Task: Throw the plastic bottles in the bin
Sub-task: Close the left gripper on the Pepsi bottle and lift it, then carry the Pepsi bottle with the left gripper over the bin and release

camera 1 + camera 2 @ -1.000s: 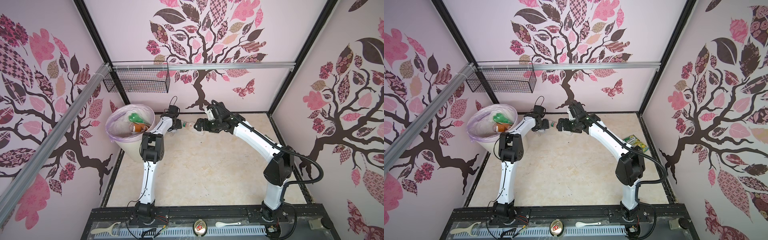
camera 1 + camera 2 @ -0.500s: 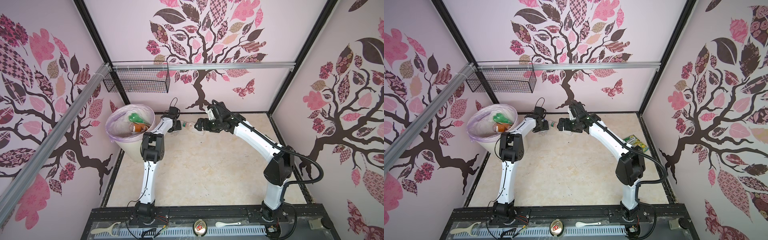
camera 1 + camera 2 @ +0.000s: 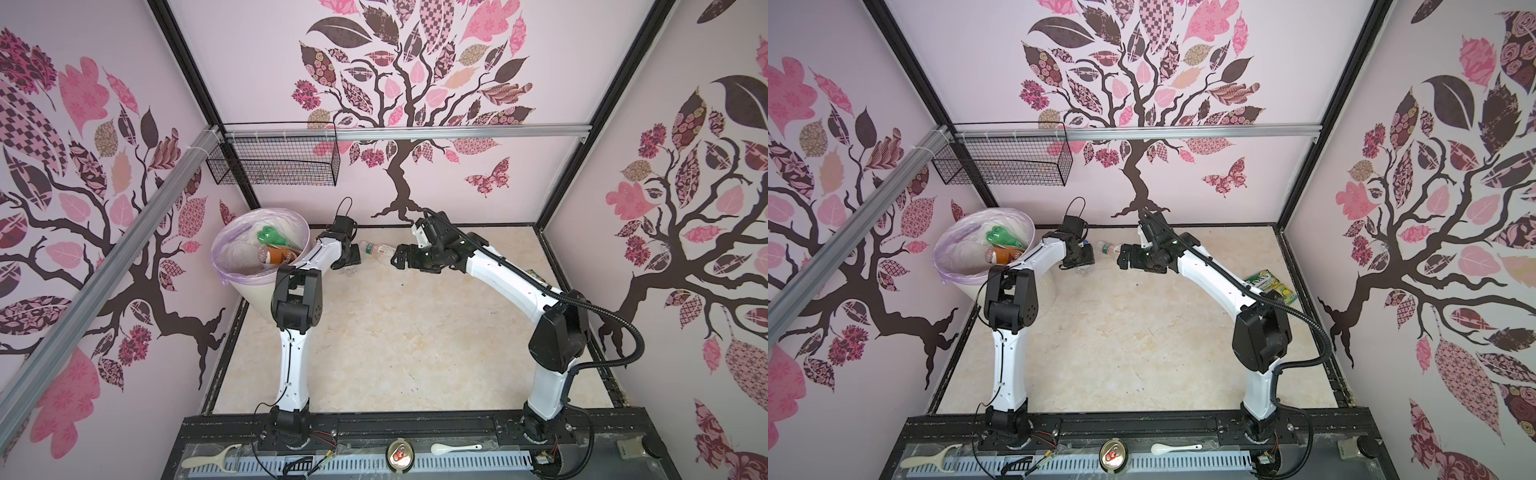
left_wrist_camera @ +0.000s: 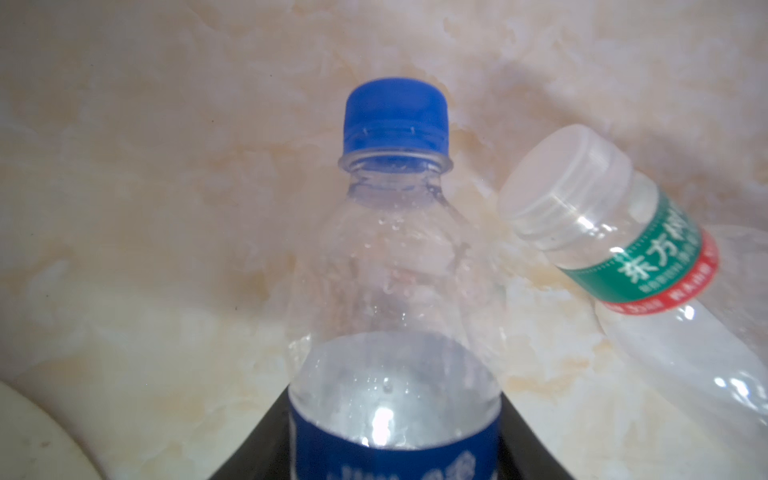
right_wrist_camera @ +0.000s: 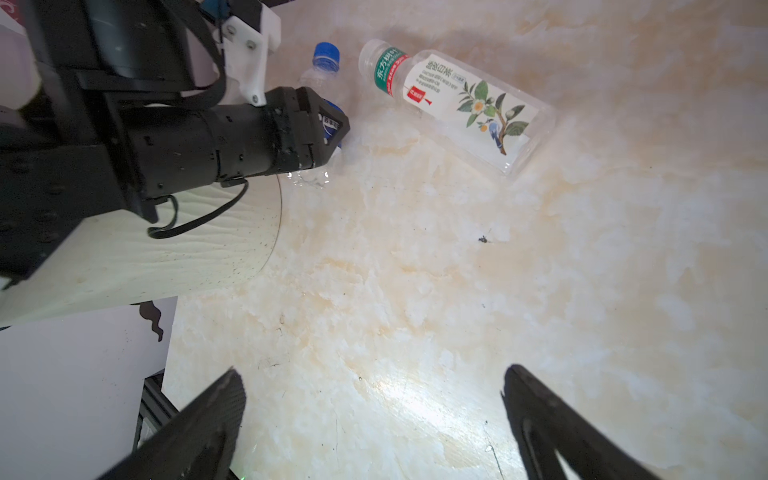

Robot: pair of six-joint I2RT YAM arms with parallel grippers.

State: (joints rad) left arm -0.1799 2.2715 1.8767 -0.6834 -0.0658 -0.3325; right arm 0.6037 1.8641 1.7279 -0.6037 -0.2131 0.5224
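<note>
the blue-capped bottle [image 4: 395,257], clear with a blue label, sits between the jaws of the left gripper [image 4: 395,399], whose black fingers [image 4: 270,453] press on the label from both sides (so it is clamped, though i cannot tell whether it rests on the floor or is just off it). it is just beside the foot of the bin [image 3: 253,295], near the back wall. close by its cap a white-capped bottle [image 5: 465,99] lies on its side on the marbled floor [image 3: 395,332], clear with a green and red neck band and a white label printed with a leafy branch. the bin stands in the far left corner, lined with a lilac bag, and holds a green bottle [image 3: 271,237] and a brown bottle [image 3: 282,257]. the right gripper [image 5: 372,372] hangs over bare floor with its jaws spread wide and nothing between them, near the base end of the white-capped bottle. a snack packet [image 3: 1268,286] lies by the right wall.
</note>
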